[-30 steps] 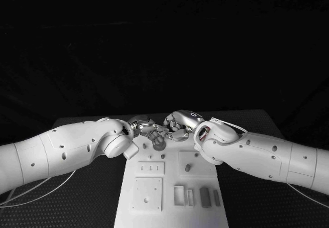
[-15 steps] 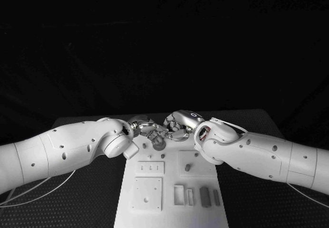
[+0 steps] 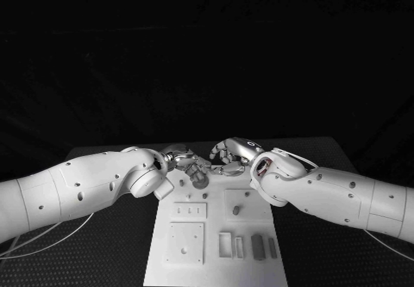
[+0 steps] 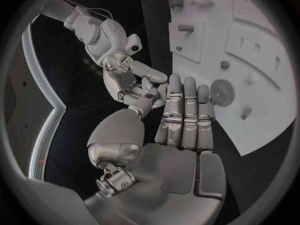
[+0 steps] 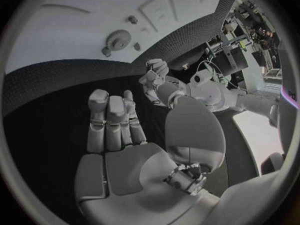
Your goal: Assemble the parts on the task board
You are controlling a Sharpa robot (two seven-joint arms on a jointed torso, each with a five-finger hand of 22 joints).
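Head camera: I look down from above on the task board (image 3: 216, 239) and both arms, at mid distance.
Left wrist camera: I sit close behind the left hand (image 4: 181, 135), facing the board's far end across the surface.
Right wrist camera: close behind the right hand (image 5: 125, 145), facing the board.
Shared: the board's gear part (image 4: 222, 91) shows in both wrist views.
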